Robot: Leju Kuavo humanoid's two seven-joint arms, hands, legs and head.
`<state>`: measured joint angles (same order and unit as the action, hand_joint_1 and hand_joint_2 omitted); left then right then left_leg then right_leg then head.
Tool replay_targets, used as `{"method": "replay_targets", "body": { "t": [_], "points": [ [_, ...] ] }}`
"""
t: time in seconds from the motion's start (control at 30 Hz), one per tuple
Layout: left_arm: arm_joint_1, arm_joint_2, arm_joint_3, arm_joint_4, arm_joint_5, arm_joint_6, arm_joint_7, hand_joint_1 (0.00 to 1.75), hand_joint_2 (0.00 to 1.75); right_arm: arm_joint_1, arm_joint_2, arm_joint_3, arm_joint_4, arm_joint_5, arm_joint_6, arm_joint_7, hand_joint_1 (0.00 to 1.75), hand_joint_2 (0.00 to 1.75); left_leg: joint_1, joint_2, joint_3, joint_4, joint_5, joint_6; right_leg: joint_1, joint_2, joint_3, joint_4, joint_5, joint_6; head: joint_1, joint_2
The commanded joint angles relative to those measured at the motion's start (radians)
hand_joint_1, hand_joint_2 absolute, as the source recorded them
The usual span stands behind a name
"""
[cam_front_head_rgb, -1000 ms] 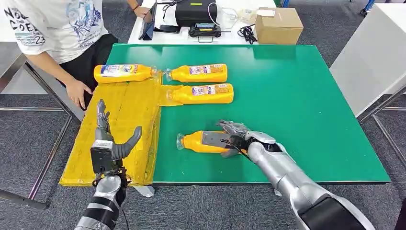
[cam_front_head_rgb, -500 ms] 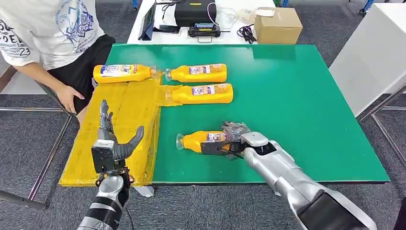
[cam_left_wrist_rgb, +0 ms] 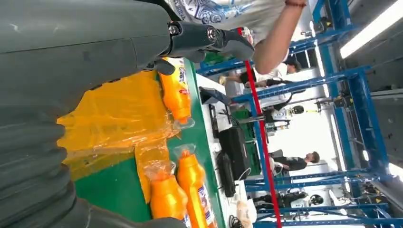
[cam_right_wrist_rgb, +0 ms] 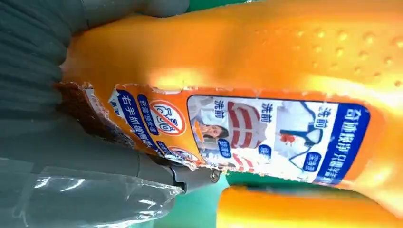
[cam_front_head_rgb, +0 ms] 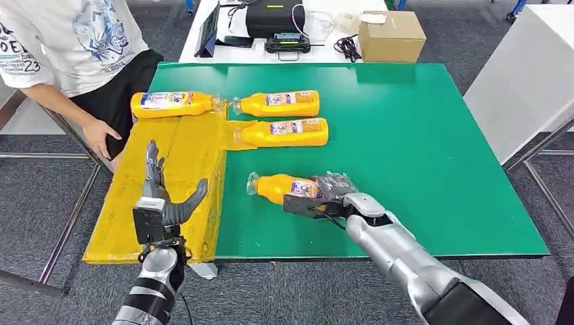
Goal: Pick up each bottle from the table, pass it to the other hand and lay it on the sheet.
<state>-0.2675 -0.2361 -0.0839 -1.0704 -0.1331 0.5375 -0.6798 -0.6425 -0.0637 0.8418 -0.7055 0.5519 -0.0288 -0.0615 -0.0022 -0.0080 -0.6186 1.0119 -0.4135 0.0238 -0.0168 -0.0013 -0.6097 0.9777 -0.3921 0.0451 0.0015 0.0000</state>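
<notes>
My right hand [cam_front_head_rgb: 329,198] grips an orange bottle [cam_front_head_rgb: 283,187] by its labelled body near the green table's [cam_front_head_rgb: 420,156] front edge, cap pointing left. In the right wrist view the bottle's label [cam_right_wrist_rgb: 266,123] sits close, with my fingers [cam_right_wrist_rgb: 81,147] wrapped around it. My left hand [cam_front_head_rgb: 161,203] hovers open, fingers spread, over the yellow sheet [cam_front_head_rgb: 183,152] at the table's left. One bottle [cam_front_head_rgb: 172,103] lies at the sheet's far end. Two more bottles [cam_front_head_rgb: 279,103] [cam_front_head_rgb: 288,131] lie on the table beside it.
A person sits at the far left with a hand [cam_front_head_rgb: 100,137] next to the sheet's edge. Behind the green table is a white table with a cardboard box [cam_front_head_rgb: 391,35] and black devices [cam_front_head_rgb: 274,17]. Another white surface [cam_front_head_rgb: 528,81] stands at the right.
My right hand turned and closed around the bottle, which shifted slightly away from the front edge. My left hand edged to the right over the sheet. The person shifted a little.
</notes>
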Motion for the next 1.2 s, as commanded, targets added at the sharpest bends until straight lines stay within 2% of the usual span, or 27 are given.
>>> {"method": "replay_targets", "body": {
  "t": [0.03, 0.07, 0.2, 0.23, 0.27, 0.3, 0.37, 0.4, 0.5, 0.53, 0.57, 0.6, 0.67, 0.7, 0.73, 0.77, 0.83, 0.87, 0.93, 0.97, 1.0, 1.1, 1.13, 1.2],
  "points": [
    [0.056, -0.005, 0.018, -0.061, 0.025, -0.052, -0.018, 0.00, 1.75, 0.386, 0.075, -0.467, -0.719, -0.051, -0.344, -0.163, 1.75, 1.75, 0.001, 0.000, 0.003, 0.000, -0.004, -0.002, 0.002, 0.000, 0.003, 0.000, -0.004, -0.003, 0.000, 0.000],
    [0.062, -0.011, 0.026, -0.058, 0.018, -0.044, -0.018, 0.00, 1.75, 0.417, 0.086, -0.494, -0.789, -0.006, -0.395, -0.195, 1.75, 1.75, 0.001, 0.000, 0.000, 0.000, -0.004, -0.002, 0.001, 0.001, 0.000, 0.001, -0.003, -0.002, -0.001, 0.000],
    [0.063, -0.013, 0.027, -0.059, 0.015, -0.045, -0.018, 0.00, 1.75, 0.427, 0.085, -0.504, -0.808, 0.002, -0.385, -0.185, 1.75, 1.75, 0.001, -0.003, -0.006, 0.000, -0.001, -0.001, 0.000, -0.002, -0.005, 0.000, -0.002, -0.001, -0.001, 0.000],
    [0.058, -0.023, 0.042, -0.038, 0.018, -0.043, -0.018, 0.00, 1.75, 0.428, 0.088, -0.523, -0.801, 0.129, -0.498, -0.228, 1.75, 1.75, 0.001, -0.003, -0.003, 0.001, -0.003, -0.001, 0.001, -0.003, -0.001, 0.001, -0.004, -0.002, -0.001, 0.000],
    [0.061, -0.040, 0.053, -0.039, 0.038, -0.070, -0.011, 0.00, 1.75, 0.457, 0.097, -0.546, -0.850, 0.191, -0.570, -0.251, 1.75, 1.75, 0.002, -0.003, -0.002, 0.001, -0.004, -0.002, 0.001, -0.002, 0.000, 0.001, -0.006, -0.001, 0.000, 0.000],
    [0.079, -0.043, 0.032, -0.066, 0.034, -0.098, -0.004, 0.00, 1.75, 0.495, 0.084, -0.575, -0.948, 0.172, -0.610, -0.273, 1.75, 1.75, 0.002, -0.003, -0.002, 0.001, -0.004, -0.002, 0.001, -0.003, 0.000, 0.000, -0.005, 0.000, 0.000, 0.000],
    [0.107, -0.040, -0.006, -0.117, 0.037, -0.145, 0.024, 0.00, 1.75, 0.532, 0.065, -0.628, -1.069, 0.089, -0.611, -0.321, 1.75, 1.75, 0.001, -0.005, -0.003, 0.002, -0.004, -0.002, 0.001, -0.004, 0.000, 0.001, -0.006, 0.000, 0.000, 0.000],
    [0.122, -0.044, -0.015, -0.152, 0.106, -0.218, 0.069, 0.00, 1.75, 0.552, 0.082, -0.665, -1.116, 0.038, -0.599, -0.367, 1.75, 1.75, 0.002, -0.005, -0.001, 0.003, -0.006, -0.002, 0.002, -0.004, 0.001, 0.002, -0.008, -0.001, 0.000, 0.000],
    [0.129, -0.051, -0.023, -0.174, 0.156, -0.257, 0.095, 0.00, 1.75, 0.578, 0.107, -0.675, -1.137, 0.041, -0.608, -0.395, 1.75, 1.75, 0.000, -0.008, -0.005, 0.002, -0.005, -0.002, 0.000, -0.008, -0.002, 0.002, -0.008, 0.000, 0.000, 0.000],
    [0.128, -0.049, -0.026, -0.175, 0.170, -0.261, 0.104, 0.00, 1.75, 0.579, 0.113, -0.672, -1.128, 0.050, -0.617, -0.405, 1.75, 1.75, -0.002, -0.007, -0.007, 0.001, -0.002, -0.001, -0.002, -0.007, -0.005, 0.001, -0.005, 0.001, 0.000, 0.000],
    [0.126, -0.051, -0.028, -0.177, 0.217, -0.292, 0.117, 0.00, 1.75, 0.583, 0.118, -0.666, -1.123, 0.072, -0.636, -0.426, 1.75, 1.75, -0.001, -0.009, -0.004, 0.002, -0.005, -0.001, -0.001, -0.007, -0.001, 0.001, -0.008, 0.001, 0.000, 0.000],
    [0.125, -0.046, -0.046, -0.178, 0.313, -0.389, 0.168, 0.00, 1.75, 0.588, 0.117, -0.657, -1.105, 0.097, -0.647, -0.434, 1.75, 1.75, -0.001, -0.008, -0.004, 0.002, -0.005, -0.001, 0.000, -0.006, 0.000, 0.001, -0.008, 0.001, 0.000, 0.000],
    [0.133, -0.025, -0.099, -0.192, 0.369, -0.454, 0.202, 0.00, 1.75, 0.591, 0.125, -0.646, -1.033, 0.076, -0.615, -0.424, 1.75, 1.75, -0.001, -0.006, -0.005, 0.000, -0.004, 0.000, -0.001, -0.004, -0.003, 0.000, -0.005, 0.001, -0.001, 0.000],
    [0.135, -0.014, -0.121, -0.193, 0.380, -0.475, 0.210, 0.00, 1.75, 0.591, 0.126, -0.638, -0.989, 0.056, -0.578, -0.422, 1.75, 1.75, 0.000, -0.006, -0.001, 0.000, -0.006, -0.001, 0.000, -0.005, 0.002, 0.000, -0.007, 0.000, 0.000, 0.000],
    [0.136, -0.011, -0.128, -0.193, 0.381, -0.476, 0.208, 0.00, 1.75, 0.587, 0.131, -0.638, -0.962, 0.049, -0.581, -0.439, 1.75, 1.75, -0.001, -0.004, -0.005, -0.001, -0.004, 0.001, -0.001, -0.004, -0.003, -0.001, -0.004, 0.001, 0.000, 0.000],
    [0.137, -0.011, -0.130, -0.192, 0.382, -0.476, 0.206, 0.00, 1.75, 0.585, 0.134, -0.637, -0.948, 0.045, -0.586, -0.450, 1.75, 1.75, 0.000, -0.004, -0.001, -0.001, -0.005, 0.000, 0.000, -0.004, 0.001, -0.002, -0.005, 0.000, 0.000, 0.000],
    [0.137, -0.011, -0.130, -0.192, 0.382, -0.476, 0.206, 0.00, 1.75, 0.585, 0.134, -0.637, -0.948, 0.045, -0.586, -0.450, 1.75, 1.75, -0.001, -0.003, -0.004, -0.001, -0.004, 0.001, 0.000, -0.002, -0.002, -0.002, -0.004, 0.001, -0.001, 0.000],
    [0.134, -0.004, -0.144, -0.192, 0.315, -0.422, 0.162, 0.00, 1.75, 0.592, 0.161, -0.649, -0.935, 0.027, -0.596, -0.463, 1.75, 1.75, 0.000, -0.002, -0.001, -0.001, -0.006, 0.000, 0.001, -0.002, 0.001, -0.002, -0.005, 0.001, 0.000, 0.000],
    [0.128, -0.010, -0.150, -0.174, 0.317, -0.429, 0.182, 0.00, 1.75, 0.601, 0.192, -0.613, -0.857, 0.023, -0.544, -0.475, 1.75, 1.75, -0.001, -0.002, -0.004, -0.001, -0.004, 0.001, 0.000, -0.002, -0.003, -0.002, -0.004, 0.001, 0.000, 0.000],
    [0.120, -0.007, -0.163, -0.158, 0.313, -0.444, 0.185, 0.00, 1.75, 0.592, 0.207, -0.586, -0.788, 0.037, -0.540, -0.486, 1.75, 1.75, 0.000, -0.001, -0.001, -0.001, -0.006, 0.000, 0.000, -0.001, 0.001, -0.002, -0.005, 0.000, -0.001, 0.000],
    [0.117, -0.010, -0.165, -0.149, 0.322, -0.461, 0.189, 0.00, 1.75, 0.584, 0.230, -0.580, -0.742, -0.024, -0.515, -0.496, 1.75, 1.75, 0.000, 0.000, 0.000, -0.002, -0.005, 0.000, 0.000, 0.000, 0.001, -0.003, -0.004, 0.000, 0.000, 0.000],
    [0.113, -0.008, -0.189, -0.139, 0.323, -0.511, 0.189, 0.00, 1.75, 0.548, 0.257, -0.549, -0.590, -0.075, -0.471, -0.516, 1.75, 1.75, -0.001, 0.000, -0.003, -0.002, -0.004, 0.000, 0.000, 0.000, -0.001, -0.003, -0.003, 0.001, -0.001, 0.000],
    [0.113, -0.009, -0.194, -0.138, 0.318, -0.515, 0.188, 0.00, 1.75, 0.543, 0.264, -0.545, -0.561, -0.080, -0.467, -0.519, 1.75, 1.75, 0.000, 0.003, 0.002, -0.003, -0.006, -0.001, 0.001, 0.002, 0.003, -0.004, -0.004, 0.000, 0.000, 0.000],
    [0.113, -0.005, -0.206, -0.140, 0.307, -0.531, 0.182, 0.00, 1.75, 0.530, 0.273, -0.540, -0.512, -0.102, -0.441, -0.530, 1.75, 1.75, 0.000, 0.001, 0.000, -0.003, -0.005, 0.000, 0.000, 0.001, 0.001, -0.003, -0.004, 0.000, 0.000, 0.000]
  ]
}}
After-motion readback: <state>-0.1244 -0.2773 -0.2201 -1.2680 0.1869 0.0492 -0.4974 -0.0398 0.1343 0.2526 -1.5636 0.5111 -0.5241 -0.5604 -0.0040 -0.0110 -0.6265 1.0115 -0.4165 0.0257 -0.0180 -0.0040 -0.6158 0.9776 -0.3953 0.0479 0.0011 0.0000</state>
